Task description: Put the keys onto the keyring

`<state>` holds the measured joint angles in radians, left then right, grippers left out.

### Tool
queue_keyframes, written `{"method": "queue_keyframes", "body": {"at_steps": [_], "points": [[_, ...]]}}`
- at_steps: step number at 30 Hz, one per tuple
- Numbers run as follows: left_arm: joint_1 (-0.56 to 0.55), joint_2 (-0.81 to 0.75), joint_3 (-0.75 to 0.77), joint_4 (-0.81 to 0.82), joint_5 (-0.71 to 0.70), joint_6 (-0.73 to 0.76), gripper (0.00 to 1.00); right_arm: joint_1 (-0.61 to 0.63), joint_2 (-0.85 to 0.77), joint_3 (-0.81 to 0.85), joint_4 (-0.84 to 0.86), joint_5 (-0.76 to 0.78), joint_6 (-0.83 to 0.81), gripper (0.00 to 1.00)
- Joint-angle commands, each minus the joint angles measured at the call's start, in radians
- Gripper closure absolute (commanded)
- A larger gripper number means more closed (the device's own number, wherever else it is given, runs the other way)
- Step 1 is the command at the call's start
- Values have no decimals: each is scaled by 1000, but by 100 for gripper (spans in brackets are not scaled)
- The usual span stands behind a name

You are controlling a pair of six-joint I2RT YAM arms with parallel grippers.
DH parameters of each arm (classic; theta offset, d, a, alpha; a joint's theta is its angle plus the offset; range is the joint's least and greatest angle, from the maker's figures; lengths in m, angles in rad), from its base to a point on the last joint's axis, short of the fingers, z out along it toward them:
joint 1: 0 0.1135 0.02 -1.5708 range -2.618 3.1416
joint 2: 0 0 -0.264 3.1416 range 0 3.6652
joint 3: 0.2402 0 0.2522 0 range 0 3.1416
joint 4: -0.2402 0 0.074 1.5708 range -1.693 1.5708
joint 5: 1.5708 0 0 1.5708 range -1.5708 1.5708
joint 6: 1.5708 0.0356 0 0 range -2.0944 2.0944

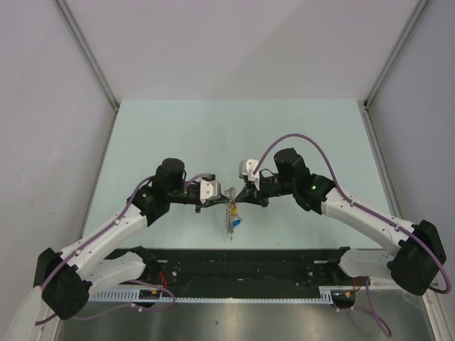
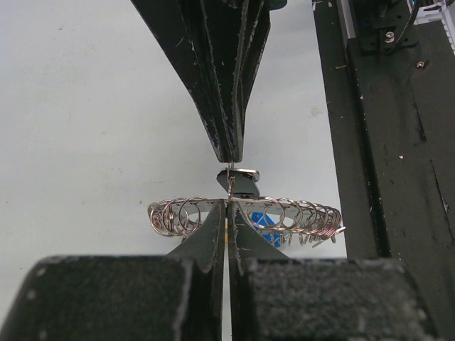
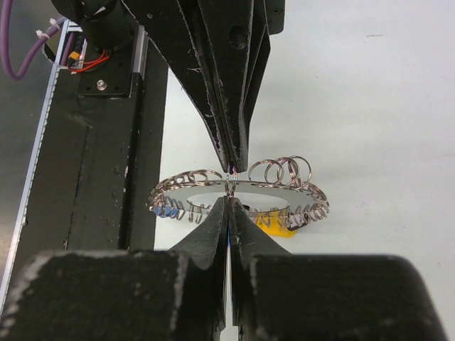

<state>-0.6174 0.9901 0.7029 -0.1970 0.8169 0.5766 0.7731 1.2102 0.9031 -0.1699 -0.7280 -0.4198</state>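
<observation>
The keyring, a flat grey disc edged with many small split rings, hangs edge-on above the table between both arms. My left gripper is shut on one side of its rim. Facing it, my right gripper is shut on the same stretch of rim, at a small split ring. The two sets of tips almost meet. A blue key and a yellow key dangle from the rim. In the left wrist view a black-and-silver key piece sits just under the right gripper's tips.
A black rail with cable tracks runs along the near table edge, just below the held ring. The pale green table stretches back to white walls with metal corner posts. Purple cables loop over both arms.
</observation>
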Motion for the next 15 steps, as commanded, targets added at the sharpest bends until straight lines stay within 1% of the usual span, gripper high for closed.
{"method": "queue_keyframes", "body": {"at_steps": [1,8,15], "points": [[-4,-5,12,28,56,32,100,9,-6,20,4,-14,-8,100],[-4,-4,9,27,48,37,100,12,-47,22,-28,7,-4,100],[-4,-4,10,22,44,40,100,14,-47,22,-22,6,-5,100]]}}
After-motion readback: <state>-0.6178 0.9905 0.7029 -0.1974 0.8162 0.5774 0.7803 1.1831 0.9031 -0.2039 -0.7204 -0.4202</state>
